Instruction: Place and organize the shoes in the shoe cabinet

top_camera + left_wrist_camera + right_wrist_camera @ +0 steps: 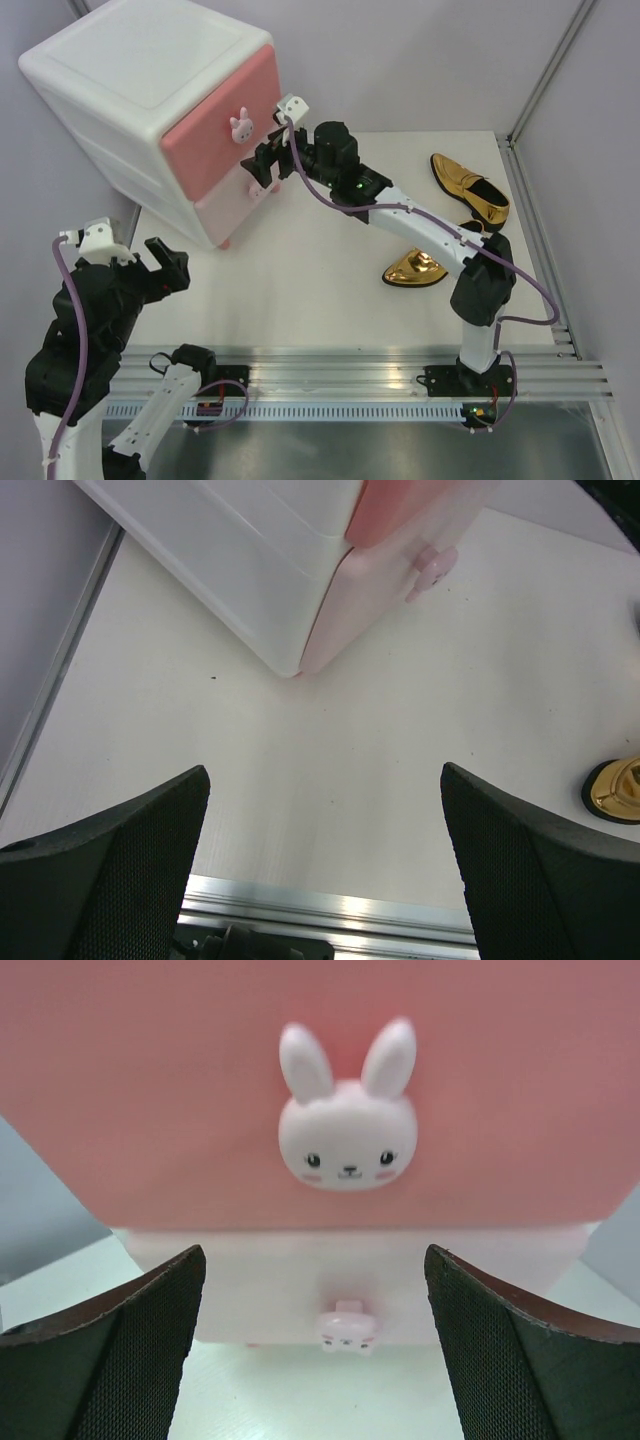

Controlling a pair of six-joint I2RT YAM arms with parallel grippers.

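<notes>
The shoe cabinet stands at the far left of the table, white, with a deep pink upper front and a pale pink lower front. Both drawers look closed. My right gripper hovers open just in front of the upper drawer. Its wrist view shows the upper bunny knob above the jaws and the lower knob between them, untouched. Two gold shoes lie at the right: one far back, one partly under the right arm. My left gripper is open and empty near the cabinet's front corner.
In the left wrist view I see the cabinet's corner, bare table beneath the left gripper and a gold shoe's edge at the right. A metal rail runs along the near edge. Walls close in behind and at the right.
</notes>
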